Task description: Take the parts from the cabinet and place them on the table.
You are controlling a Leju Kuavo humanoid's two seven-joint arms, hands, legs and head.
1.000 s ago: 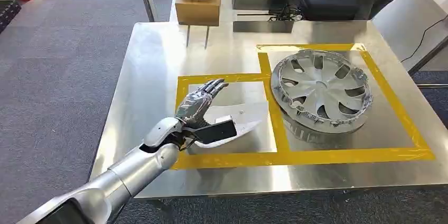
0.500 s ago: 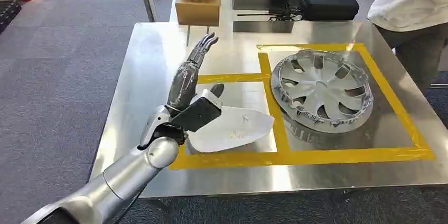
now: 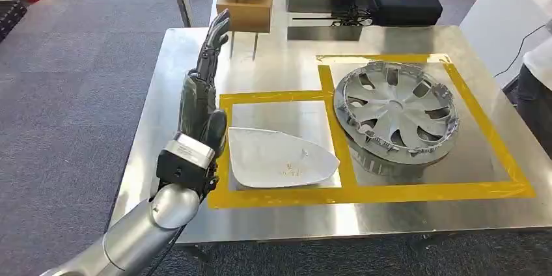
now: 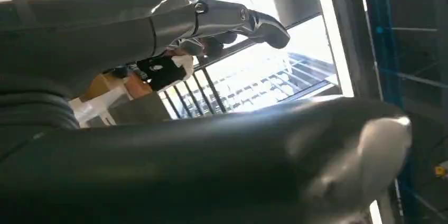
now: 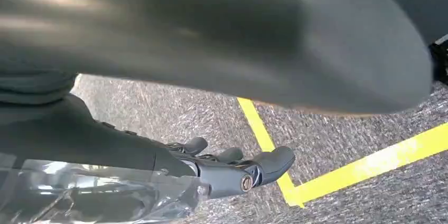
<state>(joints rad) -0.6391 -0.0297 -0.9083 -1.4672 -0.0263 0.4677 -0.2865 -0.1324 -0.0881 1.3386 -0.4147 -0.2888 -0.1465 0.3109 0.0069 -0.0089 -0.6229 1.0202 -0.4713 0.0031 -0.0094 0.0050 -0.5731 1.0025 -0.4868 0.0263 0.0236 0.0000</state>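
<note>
Your left hand (image 3: 198, 103) stands raised over the left part of the steel bench (image 3: 189, 61), fingers stretched out and apart, pointing toward the far side and holding nothing. Just to its right, the pale mirror-shaped part (image 3: 280, 159) lies flat inside the left yellow-taped square (image 3: 273, 196), apart from the hand. In the right taped square the silver wheel cover (image 3: 396, 108) rests flat, close beside the mirror part with a tape strip between them. Your right hand (image 5: 232, 168) hangs above grey carpet (image 5: 338, 134) marked with yellow floor tape (image 5: 370, 166); its fingers are loosely curled with nothing between them. At the far edge of the bench you have a cardboard box (image 3: 244, 8) and a black case (image 3: 407, 2).
</note>
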